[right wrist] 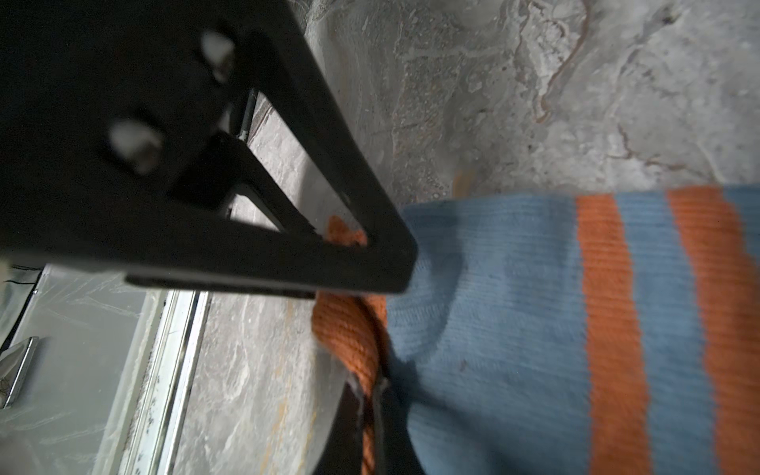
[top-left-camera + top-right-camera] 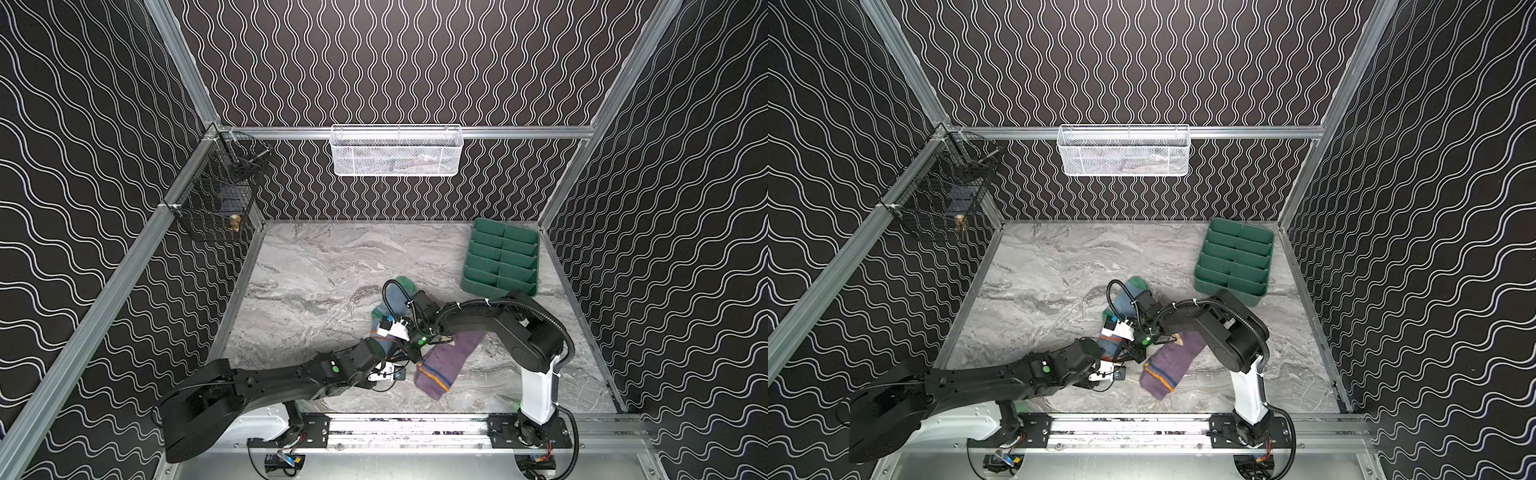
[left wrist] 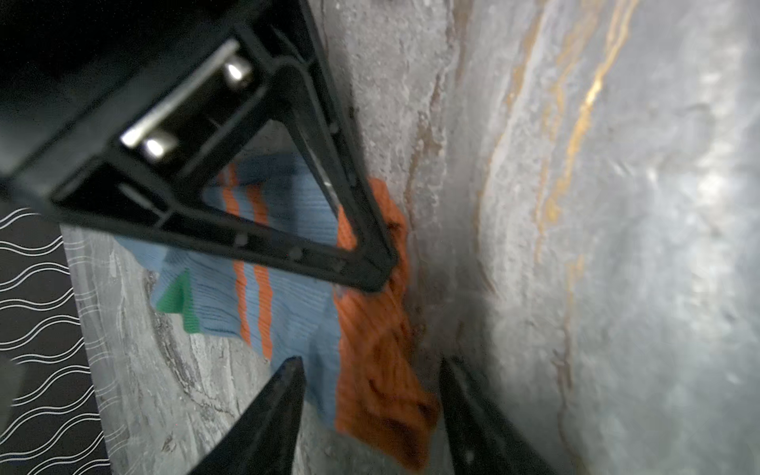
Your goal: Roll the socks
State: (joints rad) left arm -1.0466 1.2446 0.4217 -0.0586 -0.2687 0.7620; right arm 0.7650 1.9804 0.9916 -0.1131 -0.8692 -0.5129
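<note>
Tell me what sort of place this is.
Probably a robot lab work cell, not a home: a left arm and right arm mounted on a metal rail, aluminium-framed walls with wavy-patterned panels, and a marble-look tabletop with a light blue sock on it.

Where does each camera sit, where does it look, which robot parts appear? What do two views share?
Top views: high over the robot's side, facing down at the table, blue sock, purple sock; left arm, right arm.
Left wrist: on the left arm, facing past its open left claw at the orange cuff; right claw shows.
Right wrist: on the right arm, facing its claw, shut on that cuff; a left claw finger shows.
Shared: both wrist views show the cuff.
</note>
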